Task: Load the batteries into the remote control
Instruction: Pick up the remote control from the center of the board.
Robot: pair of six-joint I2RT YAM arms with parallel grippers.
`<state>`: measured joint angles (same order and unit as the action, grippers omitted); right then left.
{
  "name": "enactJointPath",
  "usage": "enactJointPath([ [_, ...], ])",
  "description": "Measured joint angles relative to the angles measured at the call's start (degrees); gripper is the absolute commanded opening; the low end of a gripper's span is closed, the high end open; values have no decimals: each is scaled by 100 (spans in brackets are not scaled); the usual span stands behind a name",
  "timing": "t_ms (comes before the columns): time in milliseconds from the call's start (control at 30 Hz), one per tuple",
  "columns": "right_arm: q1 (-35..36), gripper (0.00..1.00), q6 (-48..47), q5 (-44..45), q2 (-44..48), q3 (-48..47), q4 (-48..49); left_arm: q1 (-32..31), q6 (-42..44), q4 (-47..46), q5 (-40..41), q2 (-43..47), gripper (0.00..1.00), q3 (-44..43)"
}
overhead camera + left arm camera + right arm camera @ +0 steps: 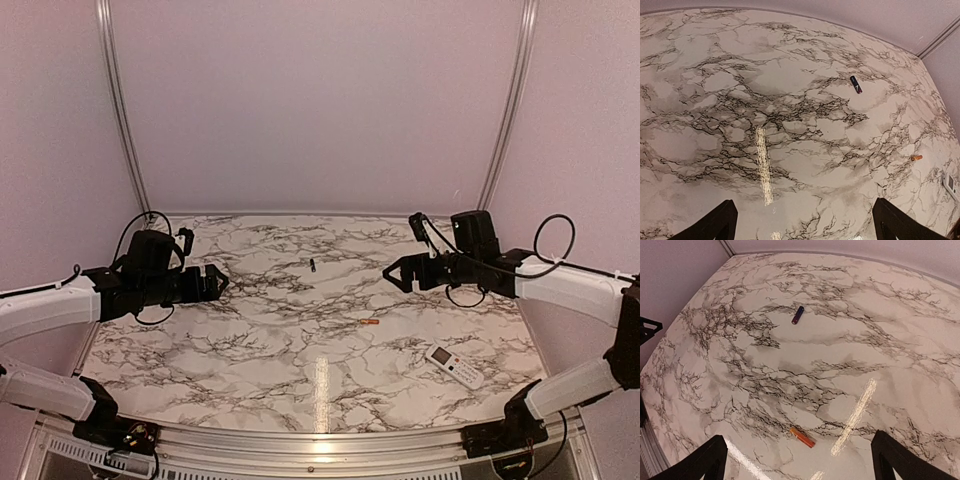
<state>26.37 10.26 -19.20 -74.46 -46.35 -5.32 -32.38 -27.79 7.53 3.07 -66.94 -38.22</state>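
Your marble-patterned desk [260, 350] carries everything. Your left gripper [218, 283] hovers over its left side, jaws spread wide, nothing held; your right gripper [390, 272] likewise on the right. Remote control [455, 366] lies face up near the front right edge. Orange battery [370, 322] sits apart to its left, toward mid-desk. Black battery [312, 265] lies farther back, near centre, between the two grippers.

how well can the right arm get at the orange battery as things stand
Likely yes, easily. The right gripper hangs open, and the orange battery lies alone on the marble table just ahead of it, well apart from the remote control. Nothing visible blocks the way down.
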Motion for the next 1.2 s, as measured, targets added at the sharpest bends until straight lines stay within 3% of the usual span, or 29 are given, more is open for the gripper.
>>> enactJointPath([
  [233, 15, 99, 173, 656, -59, -411, -1432, -28, -63, -2, -17, 0, 99, -9],
  [500, 129, 99, 848, 1014, 461, 223, -2518, -90, -197, -9, -68, 2, 99, -28],
  [1200, 688, 99, 1823, 2041, 409, 675, -3838, -160, -339, -304, -295, 201, 99, -28],
])
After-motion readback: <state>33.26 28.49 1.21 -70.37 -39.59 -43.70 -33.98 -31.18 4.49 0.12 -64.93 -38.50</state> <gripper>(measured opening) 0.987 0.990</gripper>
